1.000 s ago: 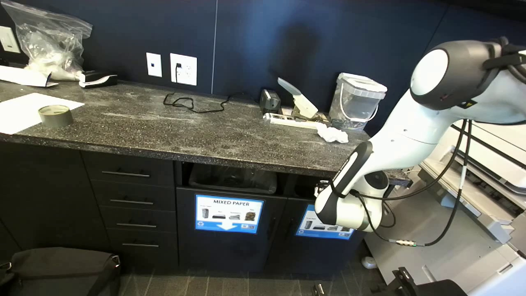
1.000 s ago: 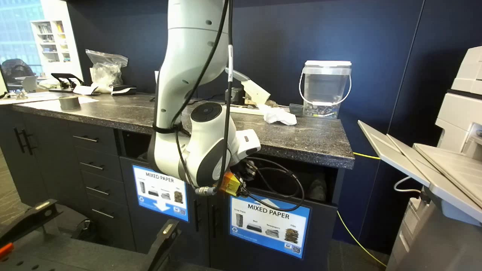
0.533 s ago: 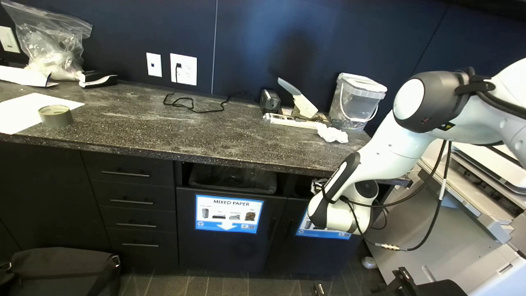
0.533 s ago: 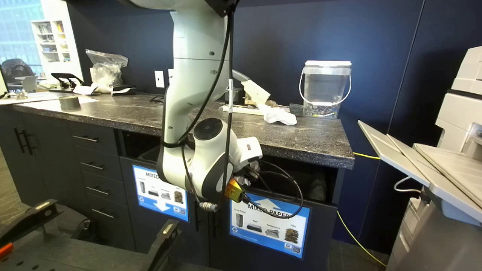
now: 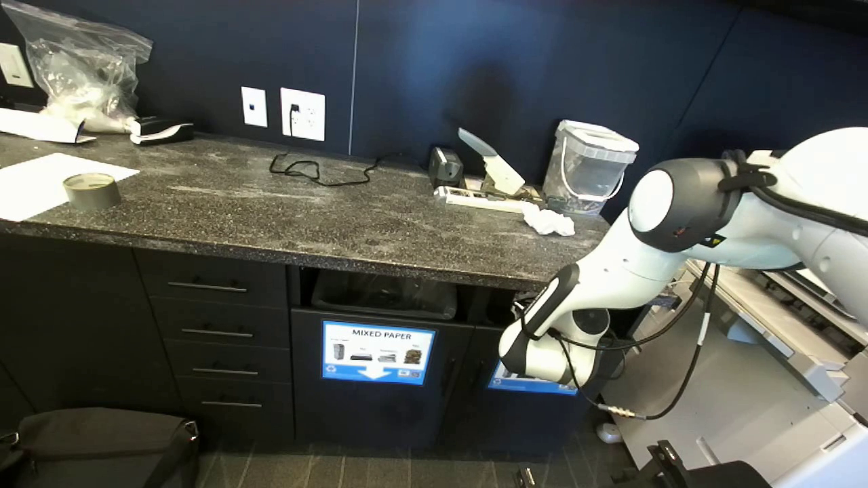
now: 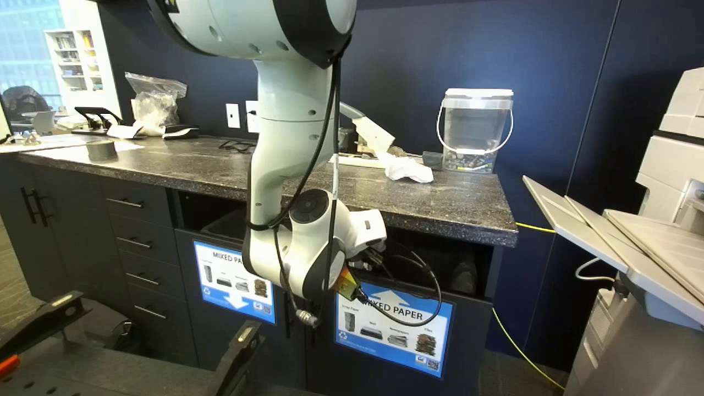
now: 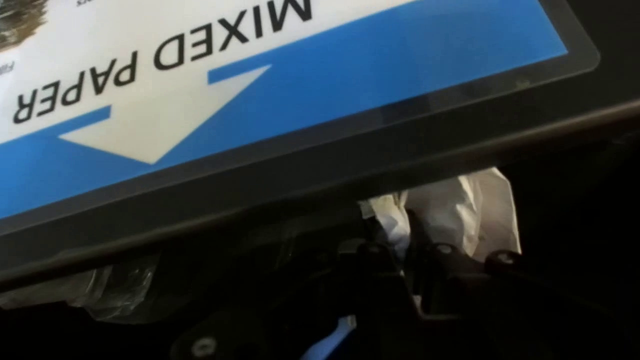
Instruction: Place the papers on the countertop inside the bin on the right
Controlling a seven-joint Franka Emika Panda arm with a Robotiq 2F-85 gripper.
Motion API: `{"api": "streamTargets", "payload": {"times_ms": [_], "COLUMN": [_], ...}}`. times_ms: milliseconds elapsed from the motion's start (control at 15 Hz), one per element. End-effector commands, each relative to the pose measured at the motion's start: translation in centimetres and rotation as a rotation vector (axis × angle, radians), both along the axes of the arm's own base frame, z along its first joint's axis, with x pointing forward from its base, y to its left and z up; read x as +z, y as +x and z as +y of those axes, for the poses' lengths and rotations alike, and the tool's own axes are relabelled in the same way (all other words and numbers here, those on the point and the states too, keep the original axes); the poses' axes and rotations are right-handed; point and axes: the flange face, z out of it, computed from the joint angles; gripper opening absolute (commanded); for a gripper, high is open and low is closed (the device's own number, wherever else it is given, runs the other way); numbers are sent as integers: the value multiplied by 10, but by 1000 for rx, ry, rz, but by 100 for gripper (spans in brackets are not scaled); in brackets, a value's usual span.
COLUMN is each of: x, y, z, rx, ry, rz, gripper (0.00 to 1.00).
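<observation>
Paper (image 7: 465, 215) in the pincer (image 7: 407, 245) points toward the bin's lip (image 7: 450, 155), axis unclear.

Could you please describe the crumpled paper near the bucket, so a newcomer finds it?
On the speckled countertop, find the clear lidded bucket. The white paper lies before it, to its left in both exterior views: crumpled, unlike the straight bar nearby.

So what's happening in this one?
A robot arm has its gripper shut on crumpled paper at the slot of the right bin. It hasn't let go yet; how deep the paper sits is hard to tell. A white wad lies on the countertop.
</observation>
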Motion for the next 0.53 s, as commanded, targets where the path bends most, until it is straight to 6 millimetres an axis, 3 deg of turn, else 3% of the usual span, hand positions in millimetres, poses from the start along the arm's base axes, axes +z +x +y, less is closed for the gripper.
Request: {"api": "streamTargets", "payload": {"times_ms": [0, 400, 467], "x": [-17, -22, -22], "y": [10, 19, 19], "z": [1, -4, -5], "rx": [-27, -35, -41], "ry": [1, -13, -11], "rz": [-49, -63, -63], "gripper": [13, 13, 38]}}
